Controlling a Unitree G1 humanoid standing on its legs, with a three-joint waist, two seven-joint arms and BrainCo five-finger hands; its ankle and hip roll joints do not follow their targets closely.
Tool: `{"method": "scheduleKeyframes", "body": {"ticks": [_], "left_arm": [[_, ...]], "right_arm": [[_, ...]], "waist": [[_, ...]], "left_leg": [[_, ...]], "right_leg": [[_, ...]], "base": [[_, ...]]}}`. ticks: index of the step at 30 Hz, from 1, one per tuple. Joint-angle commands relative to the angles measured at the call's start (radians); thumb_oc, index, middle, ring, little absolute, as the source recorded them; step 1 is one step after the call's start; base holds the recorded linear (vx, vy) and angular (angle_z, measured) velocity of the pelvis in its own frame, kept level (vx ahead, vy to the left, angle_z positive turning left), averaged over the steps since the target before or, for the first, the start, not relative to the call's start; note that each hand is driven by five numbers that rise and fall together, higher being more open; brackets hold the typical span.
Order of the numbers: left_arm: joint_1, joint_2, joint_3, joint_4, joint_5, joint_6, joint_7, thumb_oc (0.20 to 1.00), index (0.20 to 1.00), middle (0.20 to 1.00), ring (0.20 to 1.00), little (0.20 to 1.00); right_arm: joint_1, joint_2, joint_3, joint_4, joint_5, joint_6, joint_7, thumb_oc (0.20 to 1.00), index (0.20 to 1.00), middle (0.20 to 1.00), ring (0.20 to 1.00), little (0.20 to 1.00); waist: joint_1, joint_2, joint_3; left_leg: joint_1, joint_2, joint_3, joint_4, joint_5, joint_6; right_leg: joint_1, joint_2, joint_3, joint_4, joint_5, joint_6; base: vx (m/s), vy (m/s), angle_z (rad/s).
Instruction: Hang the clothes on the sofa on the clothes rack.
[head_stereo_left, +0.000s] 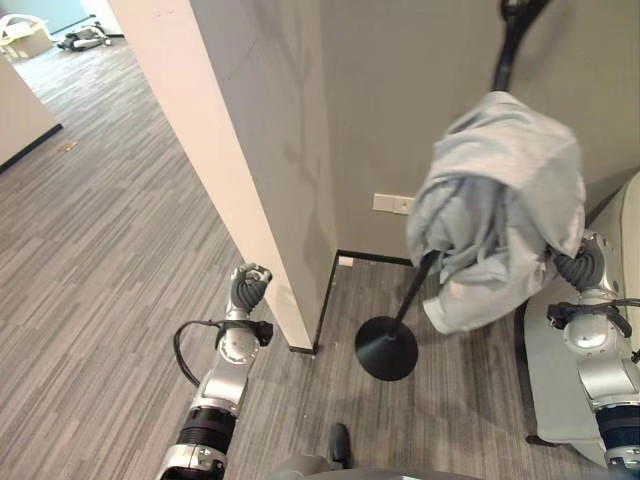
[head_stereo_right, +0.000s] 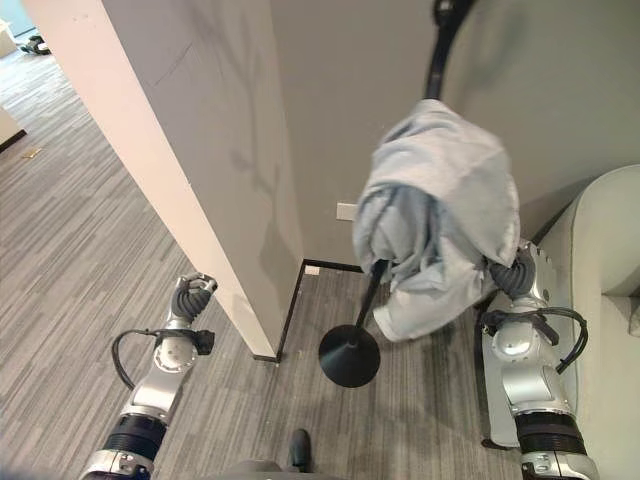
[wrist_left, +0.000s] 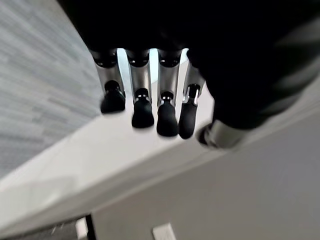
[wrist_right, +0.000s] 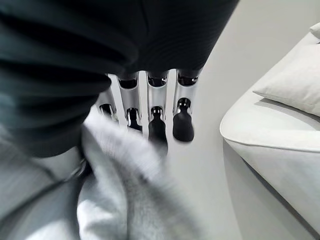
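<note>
Your right hand (head_stereo_right: 515, 272) sits at the lower right edge of the pale grey garment (head_stereo_left: 500, 200), which is draped over the black coat stand (head_stereo_left: 400, 320). The cloth covers part of the fingers (wrist_right: 182, 125), so I cannot tell whether they grip it. The sofa (head_stereo_right: 600, 260) is just beside that hand. Your left hand (head_stereo_left: 248, 285) hangs empty by the wall corner (head_stereo_left: 290, 300), fingers curled.

Grey striped carpet (head_stereo_left: 110, 230) is laid on the floor. A white wall corner (head_stereo_left: 240, 190) is seen just beside the left hand (head_stereo_left: 248, 288). A white socket (head_stereo_left: 392, 204) is set low in the grey wall (head_stereo_left: 400, 110) behind.
</note>
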Motion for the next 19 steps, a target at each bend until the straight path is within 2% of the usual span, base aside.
{"method": "scheduleKeyframes", "body": {"ticks": [1, 4, 6, 8, 10, 12, 14, 15, 17, 19], "left_arm": [[-0.046, -0.012, 0.02, 0.067, -0.085, -0.04, -0.03, 1.0, 1.0, 1.0, 1.0, 1.0], [-0.04, -0.023, 0.029, 0.122, -0.1, -0.04, -0.033, 1.0, 1.0, 1.0, 1.0, 1.0], [0.08, -0.01, 0.121, 0.324, -0.119, -0.044, -0.051, 1.0, 1.0, 1.0, 1.0, 1.0], [0.095, -0.006, 0.131, 0.354, -0.115, -0.043, -0.052, 1.0, 1.0, 1.0, 1.0, 1.0], [0.166, -0.007, 0.188, 0.481, -0.121, -0.043, -0.059, 1.0, 1.0, 1.0, 1.0, 1.0], [0.172, -0.008, 0.203, 0.519, -0.128, -0.046, -0.058, 1.0, 1.0, 1.0, 1.0, 1.0], [0.191, -0.031, 0.286, 0.74, -0.185, -0.047, -0.062, 1.0, 1.0, 1.0, 1.0, 1.0], [0.188, -0.03, 0.288, 0.745, -0.186, -0.05, -0.062, 1.0, 1.0, 1.0, 1.0, 1.0], [0.193, -0.042, 0.335, 0.913, -0.206, -0.054, -0.065, 1.0, 1.0, 1.0, 1.0, 1.0], [0.205, -0.047, 0.372, 1.014, -0.215, -0.05, -0.079, 1.0, 1.0, 1.0, 1.0, 1.0]], "right_arm": [[-0.064, -0.045, -0.054, 0.011, 0.062, -0.042, 0.005, 1.0, 1.0, 1.0, 1.0, 1.0], [-0.046, -0.027, -0.056, 0.022, 0.074, -0.047, 0.01, 1.0, 1.0, 1.0, 1.0, 1.0], [0.128, 0.098, -0.128, 0.13, 0.161, -0.06, 0.056, 1.0, 1.0, 1.0, 1.0, 1.0], [0.158, 0.116, -0.137, 0.152, 0.168, -0.063, 0.064, 1.0, 1.0, 1.0, 1.0, 1.0], [0.251, 0.147, -0.162, 0.284, 0.181, -0.068, 0.082, 1.0, 1.0, 1.0, 1.0, 1.0], [0.259, 0.153, -0.162, 0.321, 0.186, -0.071, 0.082, 1.0, 1.0, 1.0, 1.0, 1.0], [0.282, 0.191, -0.109, 0.583, 0.18, -0.067, 0.076, 1.0, 1.0, 1.0, 1.0, 1.0], [0.277, 0.191, -0.106, 0.589, 0.181, -0.071, 0.074, 1.0, 1.0, 1.0, 1.0, 1.0], [0.256, 0.279, -0.138, 0.855, 0.363, -0.058, 0.108, 1.0, 1.0, 1.0, 1.0, 1.0], [0.246, 0.341, -0.287, 1.095, 0.605, -0.058, 0.129, 1.0, 1.0, 1.0, 1.0, 1.0]], "waist": [[0.009, 0.023, -0.036], [0.008, 0.024, -0.038], [0.007, 0.04, -0.062], [0.007, 0.042, -0.067], [-0.001, 0.057, -0.076], [-0.004, 0.059, -0.079], [-0.006, 0.062, -0.083], [-0.007, 0.064, -0.083], [-0.008, 0.056, -0.113], [0.002, 0.043, -0.169]], "left_leg": [[-0.013, 0.078, -0.033, 0.007, -0.068, -0.092], [-0.011, 0.078, -0.033, 0.007, -0.073, -0.092], [-0.014, 0.079, -0.032, 0.007, -0.073, -0.094], [-0.015, 0.079, -0.032, 0.007, -0.074, -0.094], [-0.021, 0.082, -0.03, 0.007, -0.077, -0.096], [-0.025, 0.083, -0.031, 0.007, -0.077, -0.097], [-0.035, 0.087, -0.034, 0.007, -0.084, -0.098], [-0.041, 0.09, -0.033, 0.007, -0.075, -0.099], [-0.041, 0.089, -0.039, 0.007, -0.087, -0.101], [-0.045, 0.089, -0.046, 0.007, -0.093, -0.104]], "right_leg": [[-0.031, 0.012, -0.005, 0.028, 0.22, -0.062], [-0.029, 0.011, -0.007, 0.031, 0.214, -0.062], [-0.041, 0.014, -0.006, 0.043, 0.214, -0.061], [-0.044, 0.014, -0.007, 0.043, 0.214, -0.06], [-0.058, 0.012, -0.006, 0.04, 0.214, -0.057], [-0.062, 0.011, -0.005, 0.039, 0.214, -0.057], [-0.067, 0.007, 0.001, 0.035, 0.206, -0.056], [-0.075, 0.011, 0.003, 0.036, 0.212, -0.056], [-0.077, 0.01, 0.005, 0.035, 0.208, -0.055], [-0.083, 0.01, 0.001, 0.032, 0.215, -0.057]], "base": [[0.0, 0.0, 0.0], [0.0, 0.0, 0.0], [0.0, 0.044, 0.1], [0.02, 0.026, 0.16], [-0.02, 0.038, -0.06], [-0.03, 0.028, -0.04], [-0.03, 0.03, -0.09], [0.01, 0.011, -0.09], [0.03, -0.013, -0.07], [0.08, -0.051, -0.09]]}}
